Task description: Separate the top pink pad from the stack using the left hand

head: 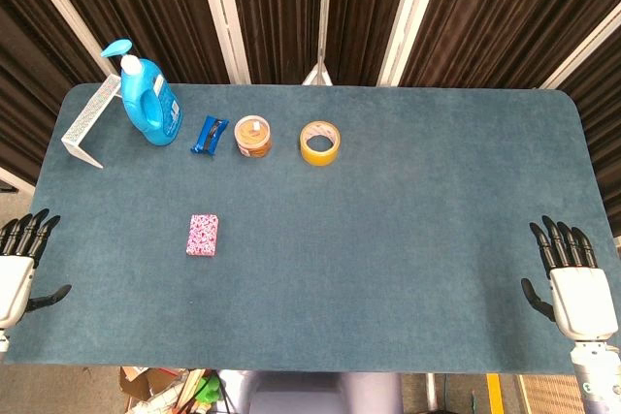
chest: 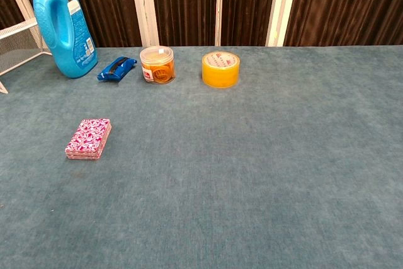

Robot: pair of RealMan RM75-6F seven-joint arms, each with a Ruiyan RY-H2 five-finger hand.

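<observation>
A small stack of pink patterned pads (head: pixel 203 236) lies flat on the teal table, left of centre; the chest view shows the pink pad stack (chest: pixel 89 138) as a few layers. My left hand (head: pixel 19 269) hovers at the table's left front edge, fingers spread, holding nothing, well to the left of the stack. At the right front edge my right hand (head: pixel 572 283) stands with its fingers apart and nothing in it. Neither hand appears in the chest view.
Along the back stand a blue detergent bottle (head: pixel 147 96), a blue packet (head: pixel 209 135), a small clear-lidded jar (head: pixel 252 136) and a roll of yellow tape (head: pixel 319 143). A white wire rack (head: pixel 87 123) sits at the back left corner.
</observation>
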